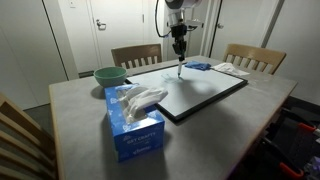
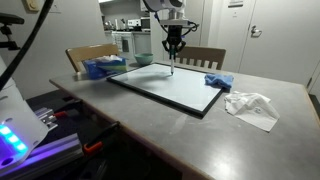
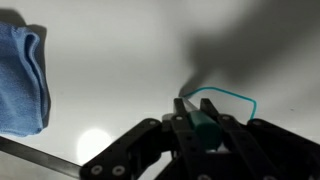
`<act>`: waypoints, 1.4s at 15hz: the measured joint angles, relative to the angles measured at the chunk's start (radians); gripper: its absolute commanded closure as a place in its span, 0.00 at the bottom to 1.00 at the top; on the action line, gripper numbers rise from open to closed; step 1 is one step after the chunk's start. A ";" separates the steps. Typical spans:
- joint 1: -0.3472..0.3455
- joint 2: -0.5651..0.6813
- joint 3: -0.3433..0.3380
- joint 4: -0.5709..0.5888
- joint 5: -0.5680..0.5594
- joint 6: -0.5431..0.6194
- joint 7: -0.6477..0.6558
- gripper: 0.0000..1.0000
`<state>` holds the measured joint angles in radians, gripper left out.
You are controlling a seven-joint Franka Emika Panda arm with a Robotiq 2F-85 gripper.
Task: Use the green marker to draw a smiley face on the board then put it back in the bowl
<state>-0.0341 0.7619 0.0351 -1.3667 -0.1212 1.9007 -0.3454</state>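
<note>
the marker (image 3: 204,124) is green, the board (image 1: 205,95) white edged in black, the cloth (image 3: 22,80) blue.

Flat black-framed whiteboard (image 1: 205,95) lies mid-frame on the grey table (image 1: 75,105); small pale-green bowl (image 1: 110,75) left of it, blue tissue box (image 1: 135,130) lower left, blue cloth (image 1: 197,66) above.

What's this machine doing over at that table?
A robot arm is drawing on the board. Its gripper is shut on the green marker, whose tip is down on the white surface. The wrist view shows one curved green line, not a full smiley face yet. The bowl that the marker goes back into sits on the table, apart from the board.
</note>
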 measured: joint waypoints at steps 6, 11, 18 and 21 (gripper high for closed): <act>0.007 -0.001 -0.002 0.002 -0.037 -0.002 0.002 0.95; 0.039 -0.001 -0.008 0.041 -0.124 -0.028 0.009 0.95; 0.104 0.002 0.029 0.102 -0.143 0.020 -0.005 0.95; 0.124 0.004 0.054 0.109 -0.143 0.139 -0.029 0.95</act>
<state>0.0897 0.7658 0.0894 -1.2581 -0.2645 2.0398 -0.3742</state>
